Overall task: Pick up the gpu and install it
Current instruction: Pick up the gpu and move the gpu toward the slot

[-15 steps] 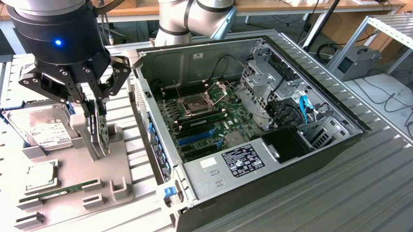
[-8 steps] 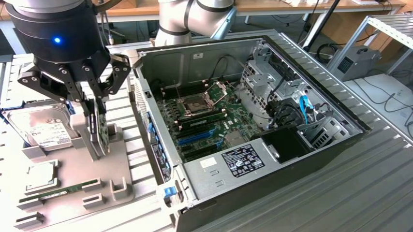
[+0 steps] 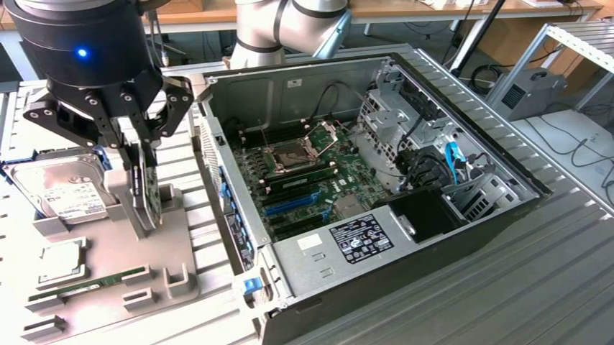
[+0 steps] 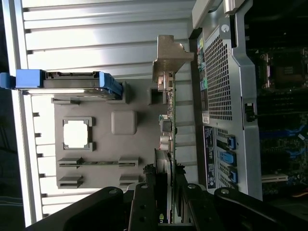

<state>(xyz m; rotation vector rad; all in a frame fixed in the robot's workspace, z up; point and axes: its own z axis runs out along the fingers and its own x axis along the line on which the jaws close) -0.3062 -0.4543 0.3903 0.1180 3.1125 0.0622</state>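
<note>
Exterior view: pincer (image 3: 142, 159) half-closed on the upright gpu (image 3: 149, 198), edge-on, fan side hidden, over grey tray (image 3: 115, 251).

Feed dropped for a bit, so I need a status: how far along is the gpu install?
Done: the pincer is closed on the gpu, which stands upright at the grey holder tray. In hand: the pickup; whether the card is clear of the tray is unclear. Left: the motherboard slots hold no card.
</note>
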